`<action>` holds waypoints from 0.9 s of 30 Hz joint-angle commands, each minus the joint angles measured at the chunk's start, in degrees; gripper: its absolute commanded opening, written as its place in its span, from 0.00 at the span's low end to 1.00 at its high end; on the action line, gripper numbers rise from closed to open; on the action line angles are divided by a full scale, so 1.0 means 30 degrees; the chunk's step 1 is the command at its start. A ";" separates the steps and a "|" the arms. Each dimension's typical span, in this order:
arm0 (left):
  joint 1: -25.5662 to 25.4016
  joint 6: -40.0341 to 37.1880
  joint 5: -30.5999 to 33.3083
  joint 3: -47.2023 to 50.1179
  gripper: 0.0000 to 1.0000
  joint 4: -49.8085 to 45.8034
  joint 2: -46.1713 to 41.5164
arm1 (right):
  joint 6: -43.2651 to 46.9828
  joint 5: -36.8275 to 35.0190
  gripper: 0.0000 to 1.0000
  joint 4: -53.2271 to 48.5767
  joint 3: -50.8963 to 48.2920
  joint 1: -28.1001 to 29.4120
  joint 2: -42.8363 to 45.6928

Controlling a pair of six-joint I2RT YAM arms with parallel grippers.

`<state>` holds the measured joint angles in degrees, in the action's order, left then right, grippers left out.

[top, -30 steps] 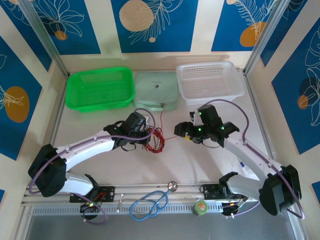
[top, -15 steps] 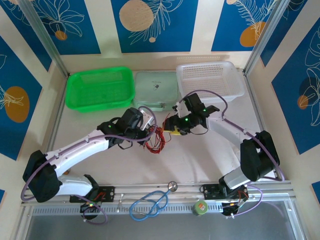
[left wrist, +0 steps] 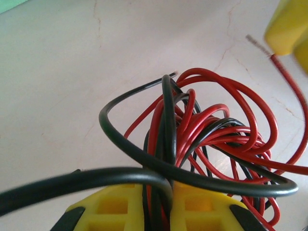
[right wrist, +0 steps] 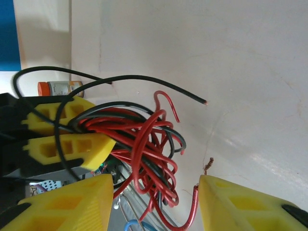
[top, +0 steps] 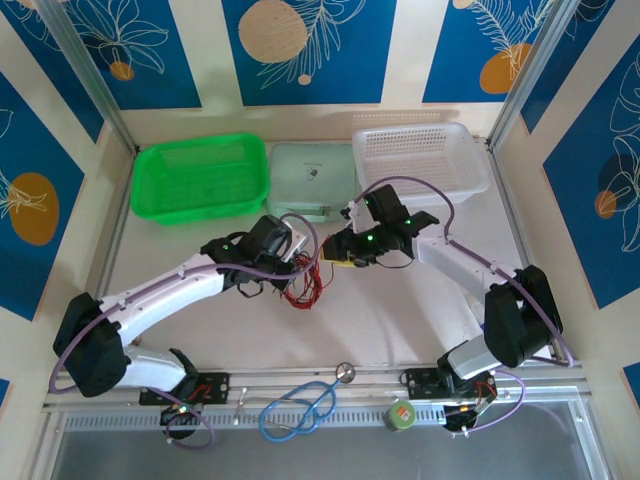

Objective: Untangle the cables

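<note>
The cables [top: 305, 283] are bunched in one red-and-black knot near the middle of the table [top: 400, 320]. The left gripper [left wrist: 156, 197] has its jaws pressed together on the knot's neck, at about ten o'clock from the loops. The right gripper [right wrist: 156, 192] stands at two o'clock from them with its jaws apart. A loose red end [right wrist: 194, 204] with a bare copper tip lies in the gap, close against the right-hand pad in the wrist view. To my eye that is the strand to take. Clamp on that end alone, clear of the neighbouring loops, then draw it slowly toward three o'clock while the left gripper holds firm. If the knot tightens or a black loop drags along, ease off and try another path rather than tug.
</note>
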<state>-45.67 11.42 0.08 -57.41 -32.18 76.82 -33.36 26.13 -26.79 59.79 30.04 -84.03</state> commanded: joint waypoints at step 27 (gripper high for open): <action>-0.0247 0.1519 0.2444 -0.1372 0.00 -0.0984 0.0578 | -0.1878 -0.4334 0.00 -0.0042 0.0431 0.3098 -0.0124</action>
<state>-46.37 12.99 3.25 -58.46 -33.47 77.69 -36.91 17.69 -26.20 63.40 37.54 -89.08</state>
